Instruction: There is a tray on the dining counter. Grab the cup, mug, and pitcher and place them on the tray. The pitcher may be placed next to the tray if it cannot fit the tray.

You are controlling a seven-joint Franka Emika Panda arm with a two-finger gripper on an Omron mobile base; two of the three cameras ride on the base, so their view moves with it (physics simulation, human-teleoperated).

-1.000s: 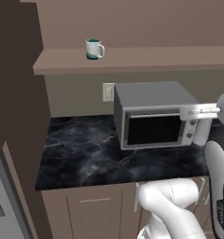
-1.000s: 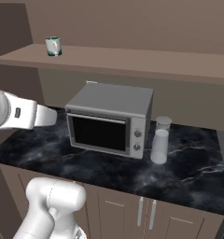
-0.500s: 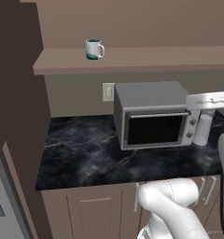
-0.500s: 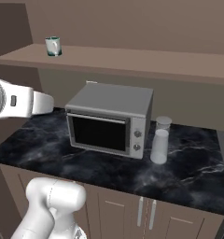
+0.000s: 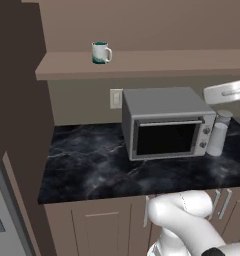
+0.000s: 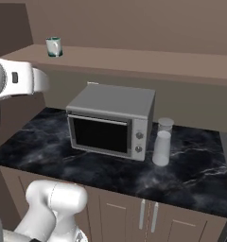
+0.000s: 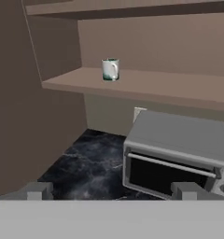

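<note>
Mug point(image 5: 101, 52): upright on wall shelf point(image 5: 167, 64), above black marble table point(image 5: 92, 165). Microwave point(image 5: 164, 122) and clear pitcher point(image 5: 218, 134) on table. Gripper point(image 7: 111, 190): jaws spread wide, holding nothing.

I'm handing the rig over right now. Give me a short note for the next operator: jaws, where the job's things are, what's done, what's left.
Gripper: jaws open, holding nothing, raised and looking toward the shelf.
Mug: upright on the wall shelf, above and left of the microwave on the black marble worktop.
Cup, tray and dining counter: out of frame here.
Also present: the pale upright pitcher right of the microwave.
Done: nothing visibly placed yet.
Left: likely grasp the mug first, carry it to the tray, then cup and pitcher.
</note>
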